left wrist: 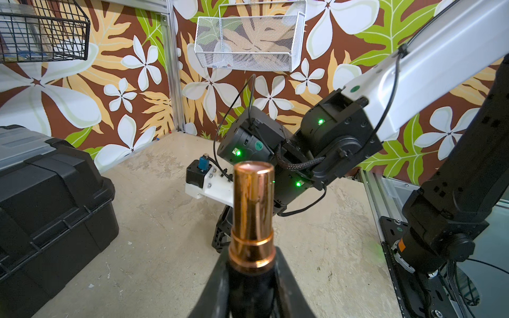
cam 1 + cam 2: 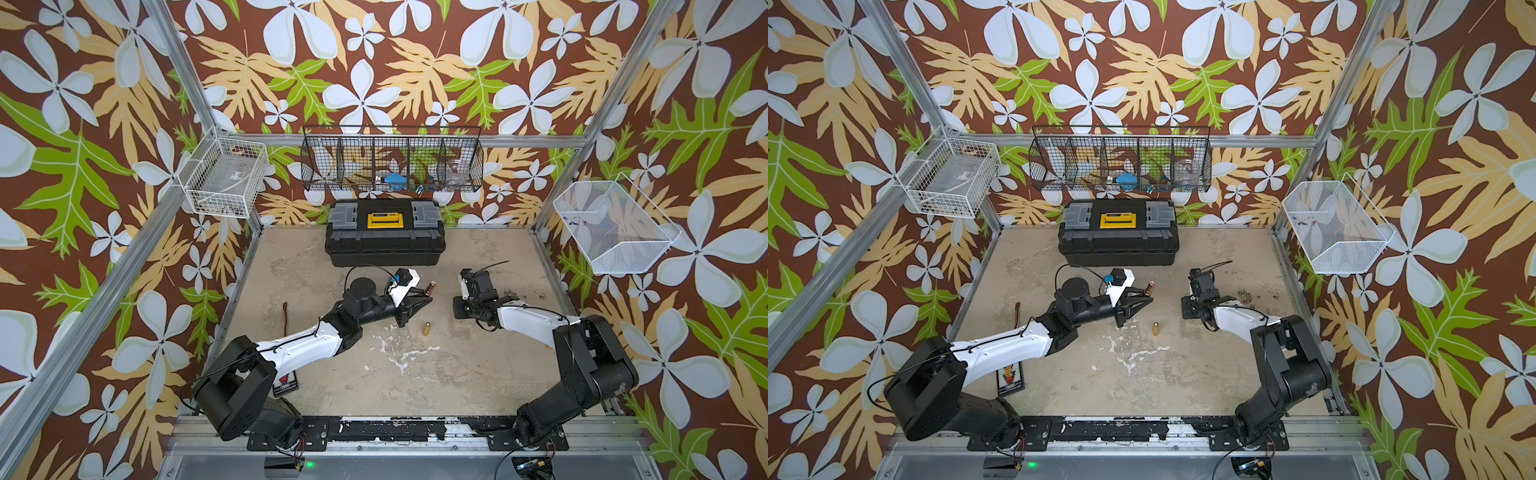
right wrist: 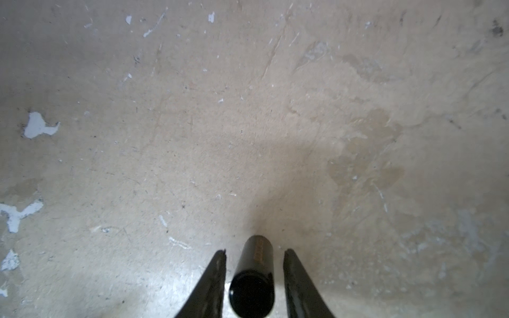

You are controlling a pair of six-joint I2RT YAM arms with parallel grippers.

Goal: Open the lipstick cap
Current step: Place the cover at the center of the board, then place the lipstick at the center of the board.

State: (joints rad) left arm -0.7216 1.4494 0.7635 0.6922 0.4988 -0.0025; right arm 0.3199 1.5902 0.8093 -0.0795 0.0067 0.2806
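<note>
Only illegible gold print [image 3: 259, 253] on black cap [image 3: 252, 278], within the right pincer [image 3: 254, 251].

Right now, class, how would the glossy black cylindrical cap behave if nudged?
The glossy black cylindrical cap seems to stand on end, tall and narrow, so it probably tips easily. Round, it would likely roll. Its shiny wall may slip when gripped.

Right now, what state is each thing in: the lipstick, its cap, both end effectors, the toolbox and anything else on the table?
left end effector: shut on the lipstick tube.
right end effector: open, astride the black cap.
lipstick tube: uncapped, gripped by its base.
black cap: off, upright on the table, not gripped.
toolbox: lid shut.
small gold tube: upright on the table, untouched.
</note>
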